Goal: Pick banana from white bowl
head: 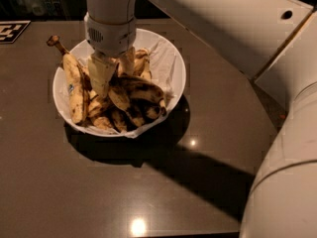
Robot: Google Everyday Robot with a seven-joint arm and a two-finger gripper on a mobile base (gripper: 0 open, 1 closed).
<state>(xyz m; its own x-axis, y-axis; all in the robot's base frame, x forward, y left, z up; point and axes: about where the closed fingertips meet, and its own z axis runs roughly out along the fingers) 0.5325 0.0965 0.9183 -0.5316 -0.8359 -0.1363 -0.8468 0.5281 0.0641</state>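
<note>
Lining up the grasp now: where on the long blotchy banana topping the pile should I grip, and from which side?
Probably mid-length, from straight above: the banana lies flat across the pile in the white bowl, its upper side uncovered, neighbours crowding below. The tool hangs inside the bowl over its left end.
</note>
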